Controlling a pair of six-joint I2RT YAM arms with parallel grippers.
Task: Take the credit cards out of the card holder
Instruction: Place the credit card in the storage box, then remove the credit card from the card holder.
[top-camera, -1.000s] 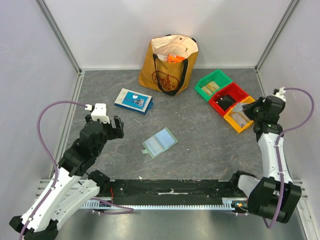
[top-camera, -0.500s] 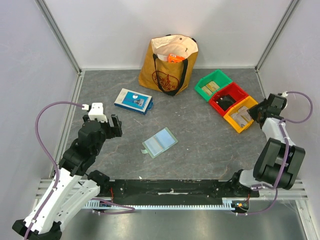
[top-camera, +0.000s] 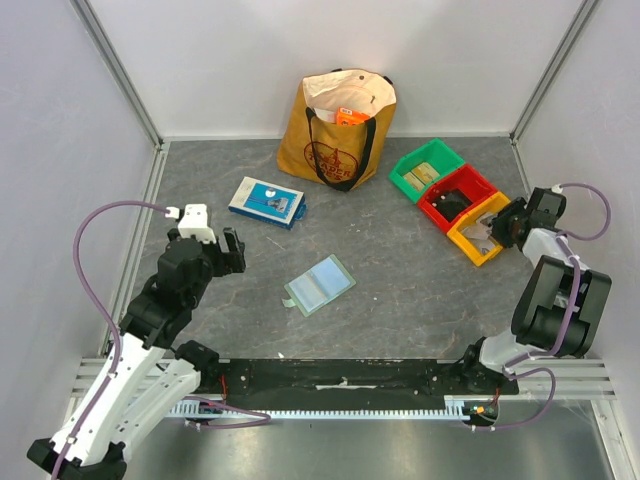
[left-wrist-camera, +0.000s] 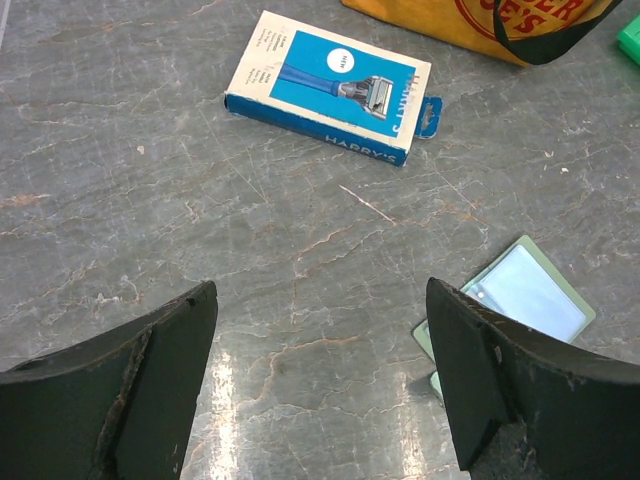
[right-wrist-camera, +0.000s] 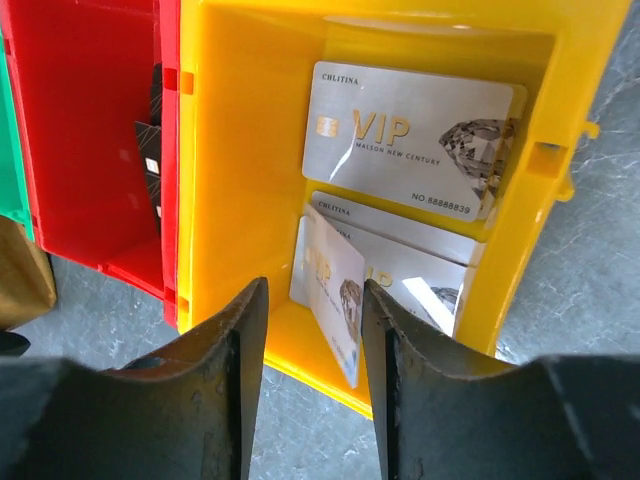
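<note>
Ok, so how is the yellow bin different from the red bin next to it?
The yellow bin holds silvery VIP cards, while the red bin holds black cards. In the overhead view the yellow bin sits at the end of the row, while the red bin is in the middle, between the yellow one and the green bin. Both are open plastic bins, set side by side.
</note>
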